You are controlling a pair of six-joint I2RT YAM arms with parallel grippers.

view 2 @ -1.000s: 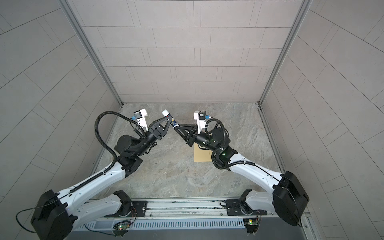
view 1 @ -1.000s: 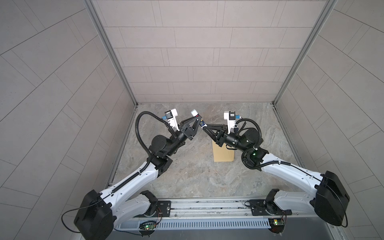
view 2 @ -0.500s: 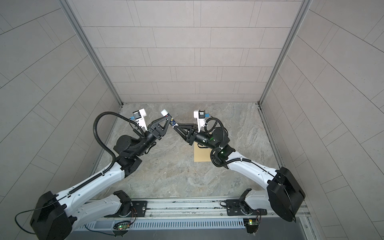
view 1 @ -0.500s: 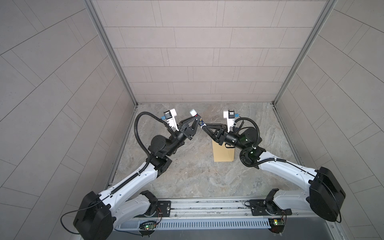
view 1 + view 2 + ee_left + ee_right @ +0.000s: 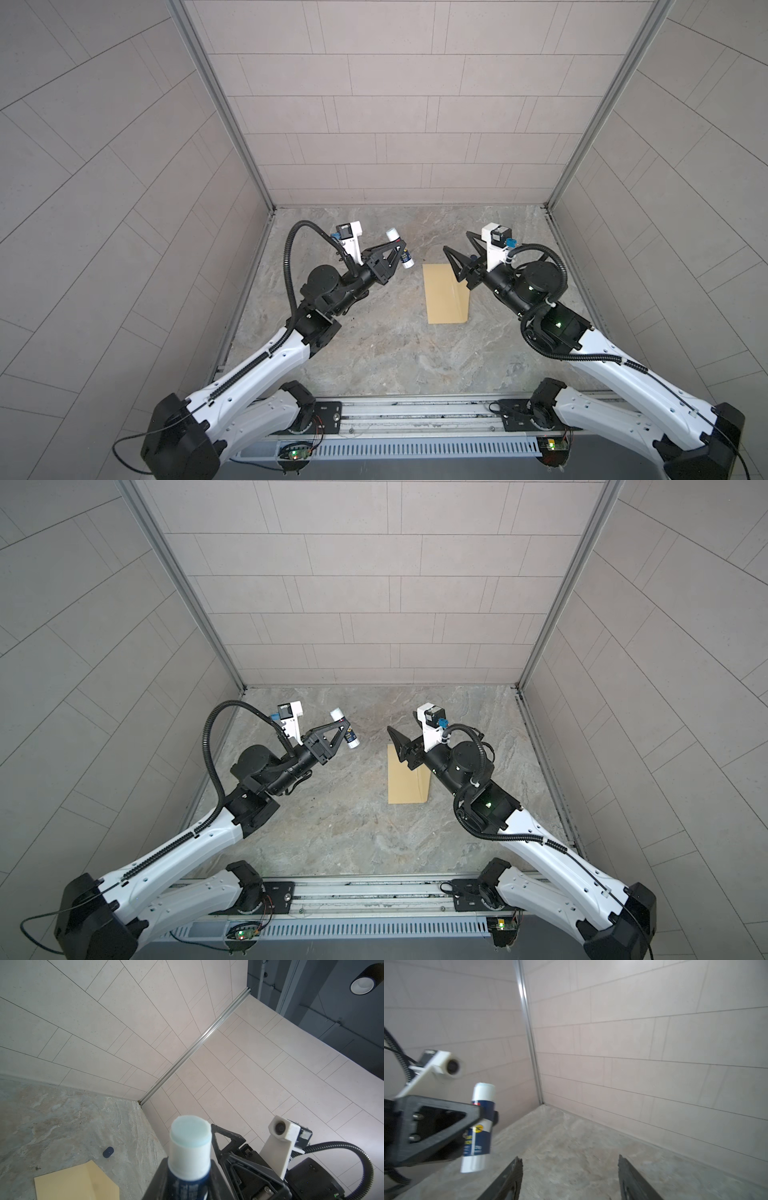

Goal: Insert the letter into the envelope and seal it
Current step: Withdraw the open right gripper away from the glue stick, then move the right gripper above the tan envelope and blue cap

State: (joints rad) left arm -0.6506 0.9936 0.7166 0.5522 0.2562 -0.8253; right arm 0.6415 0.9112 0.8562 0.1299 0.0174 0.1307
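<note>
One manila envelope (image 5: pixel 446 299) lies flat on the marbled tabletop (image 5: pixel 374 353). In the left wrist view its flap (image 5: pixel 104 1186) is opened out along the long edge on the right arm's side. A small dark cap (image 5: pixel 108 1152) rests on the tabletop near the flap's slanted corner, apart from the paper.

Above the envelope's far end hangs the right gripper (image 5: pixel 457 241). Its jaws are spread wide with nothing between them (the right wrist view shows only bare tabletop in the gap), and in both top views one finger (image 5: pixel 397 742) overlaps the envelope's far corner.

Well to the left of the envelope, raised off the tabletop, the left gripper (image 5: pixel 397 253) is clamped around a blue-and-white glue stick (image 5: pixel 400 249). The stick is uncapped and held about mid-body, with its pale glue end (image 5: pixel 190 1128) tilted up and away from the envelope.
</note>
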